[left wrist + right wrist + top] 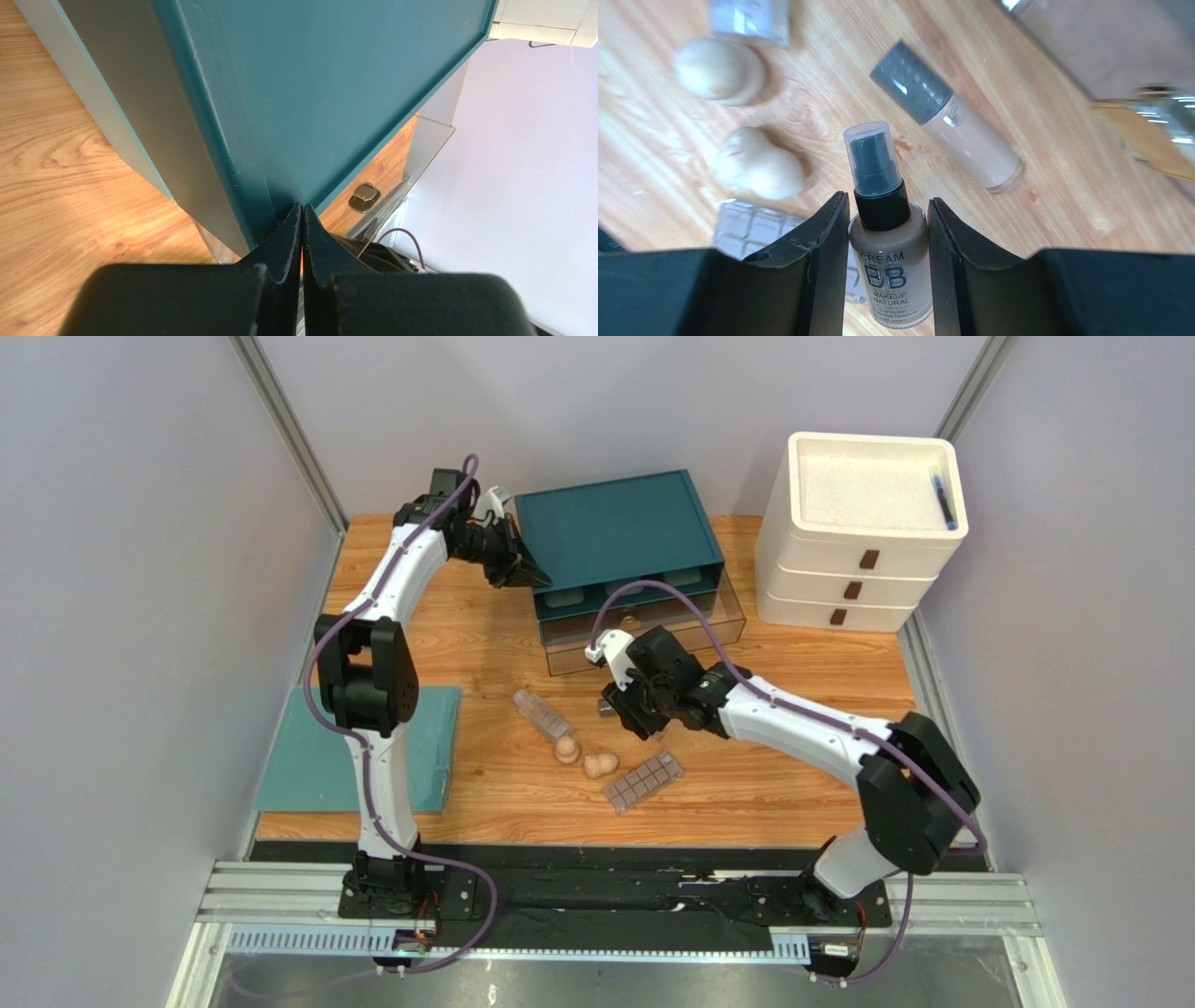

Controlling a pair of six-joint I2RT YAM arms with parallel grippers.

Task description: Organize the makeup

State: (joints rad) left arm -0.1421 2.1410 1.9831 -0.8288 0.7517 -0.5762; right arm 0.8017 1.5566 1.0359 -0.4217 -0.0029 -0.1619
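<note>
My right gripper (889, 199) is shut on a brown BB cream bottle (891, 259) with a black pump, held above the wooden table; it shows at mid-table in the top view (624, 703). Below it lie a clear bottle with a grey cap (948, 119), two beige sponges (718, 70) (759, 168) and a palette (756, 227). From above, the clear bottle (540, 711), sponges (567, 749) and palette (643, 783) lie just left of and in front of that gripper. My left gripper (302, 210) is shut and empty, its tips against the teal organizer's corner (281, 105).
The teal organizer (617, 539) stands at the back with a clear drawer (638, 637) pulled out in front, its gold knob (365, 197) showing. A white drawer unit (859, 532) at back right has a blue pen (944, 501) on top. A teal mat (365, 749) lies at left.
</note>
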